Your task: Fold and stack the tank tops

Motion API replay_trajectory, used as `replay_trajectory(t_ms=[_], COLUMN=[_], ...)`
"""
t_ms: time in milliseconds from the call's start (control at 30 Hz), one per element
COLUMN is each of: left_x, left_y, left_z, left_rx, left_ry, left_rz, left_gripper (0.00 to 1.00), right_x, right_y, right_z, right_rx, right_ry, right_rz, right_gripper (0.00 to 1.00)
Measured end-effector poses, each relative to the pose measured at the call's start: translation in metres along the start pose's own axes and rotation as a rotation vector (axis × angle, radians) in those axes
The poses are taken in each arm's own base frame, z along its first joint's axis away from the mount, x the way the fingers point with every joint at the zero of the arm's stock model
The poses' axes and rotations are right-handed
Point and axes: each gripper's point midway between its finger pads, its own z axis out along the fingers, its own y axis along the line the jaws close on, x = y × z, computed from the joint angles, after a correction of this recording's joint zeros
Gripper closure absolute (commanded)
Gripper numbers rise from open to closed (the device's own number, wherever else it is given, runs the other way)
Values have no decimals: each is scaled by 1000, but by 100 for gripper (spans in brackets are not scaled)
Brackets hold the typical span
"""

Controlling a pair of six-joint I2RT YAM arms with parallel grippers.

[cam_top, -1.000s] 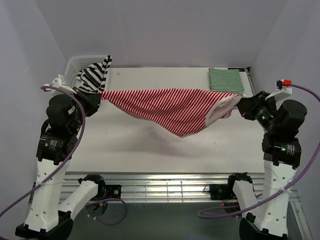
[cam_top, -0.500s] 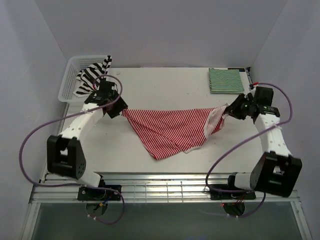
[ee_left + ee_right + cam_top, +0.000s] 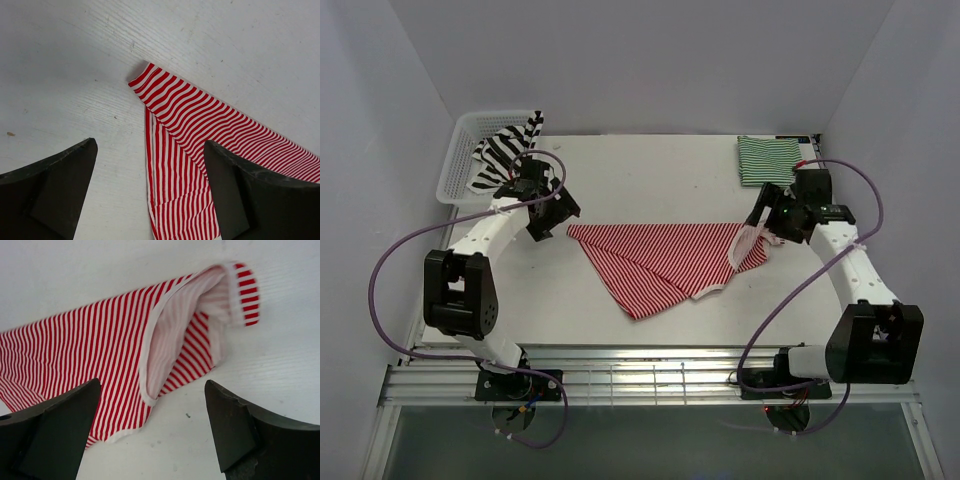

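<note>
The red-and-white tank top [image 3: 655, 258] lies loose on the table as a rough triangle, its right end curled up so the pale inside shows. My left gripper [image 3: 558, 214] hovers open over its left corner; in the left wrist view the red-and-white tank top [image 3: 200, 120] passes under the open left gripper [image 3: 150, 145] untouched. My right gripper [image 3: 761, 215] stands open over the curled right end, and the red-and-white tank top [image 3: 100, 340] lies below the open right gripper [image 3: 152, 384]. The green-and-white tank top [image 3: 770, 160] sits folded at the back right. The black-and-white tank top [image 3: 505, 155] hangs over the basket.
A white mesh basket [image 3: 468, 135] stands at the back left corner of the table [image 3: 640, 170]. Purple cables loop from both arms over the table's sides. White walls close in the back and both sides.
Both grippers have opened and let go of the red-and-white tank top. It dropped from hanging between them to lying on the table. Both arms reached forward and down.
</note>
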Motion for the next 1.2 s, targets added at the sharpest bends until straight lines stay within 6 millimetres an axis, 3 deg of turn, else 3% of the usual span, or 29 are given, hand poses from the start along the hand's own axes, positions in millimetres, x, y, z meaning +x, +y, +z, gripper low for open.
replay_trajectory(t_ms=[167, 233, 333, 533, 600, 767, 867, 1033, 1100, 1200], left_x=[10, 15, 19, 29, 34, 32, 31, 31, 31, 31], left_y=[7, 10, 12, 14, 16, 11, 9, 7, 7, 7], left_z=[8, 12, 24, 54, 63, 72, 75, 81, 83, 83], left_rx=[-3, -9, -13, -23, -33, -14, -3, 5, 5, 4], left_ry=[19, 35, 52, 95, 112, 114, 111, 111, 112, 111], left_rz=[19, 22, 27, 28, 30, 34, 33, 31, 32, 33], left_gripper=[2, 2, 2, 12, 19, 26, 37, 75, 80, 99], right_x=[85, 118, 149, 165, 169, 176, 176, 182, 184, 184], right_y=[49, 48, 42, 46, 46, 43, 44, 42, 40, 41], right_z=[-5, -4, -2, 6, 11, 19, 21, 23, 23, 24], right_rx=[-80, -81, -60, -60, -57, -40, -43, -41, -38, -42], right_ry=[125, 190, 258, 289, 299, 321, 315, 320, 324, 319], right_rz=[-153, -169, -169, -167, -165, -146, -142, -136, -129, -124], right_gripper=[10, 10, 10, 10, 9, 7, 5, 3, 2, 1])
